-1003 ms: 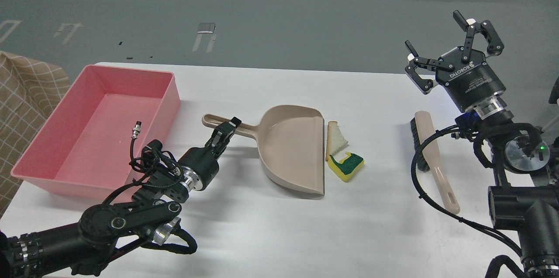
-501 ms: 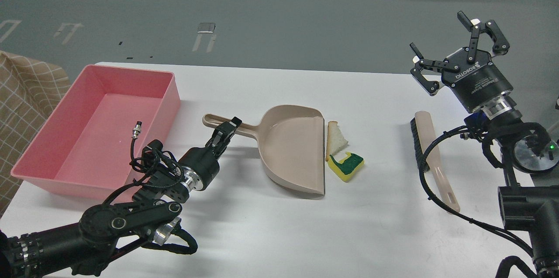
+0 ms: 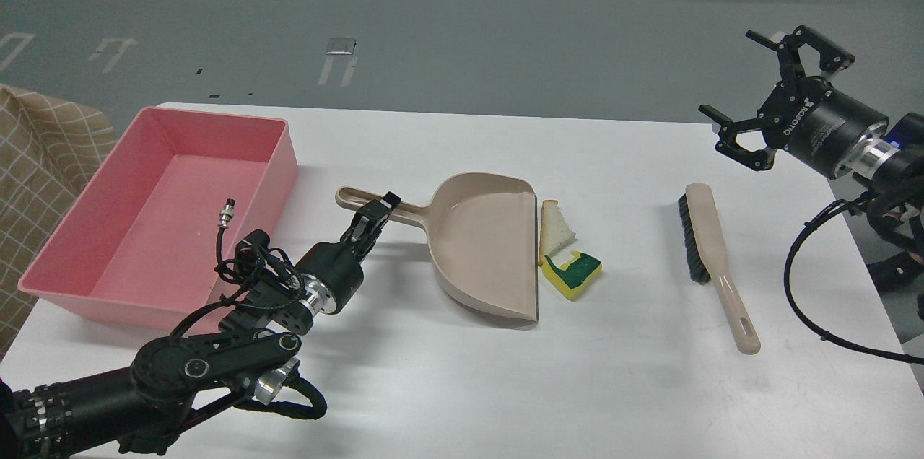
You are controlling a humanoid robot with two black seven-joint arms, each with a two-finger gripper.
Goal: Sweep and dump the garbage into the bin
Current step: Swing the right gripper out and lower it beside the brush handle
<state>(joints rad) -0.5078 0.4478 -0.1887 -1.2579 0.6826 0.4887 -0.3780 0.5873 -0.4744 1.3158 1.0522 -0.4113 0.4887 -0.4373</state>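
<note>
A triangular white bread slice and a yellow sponge with a green top lie on the white table just right of the beige dustpan's open edge. The pink bin stands at the left and holds no garbage. My left gripper is shut on the dustpan's handle. My right gripper is open and empty, raised above the table's far right corner.
A beige hand brush with black bristles lies on the table right of the garbage, handle toward me. A cable with a metal plug from my left arm hangs in front of the bin. A checked cloth is at the far left.
My right arm has swung to the right, away from the brush, turning the open gripper to point left. The left gripper and the dustpan have not moved.
</note>
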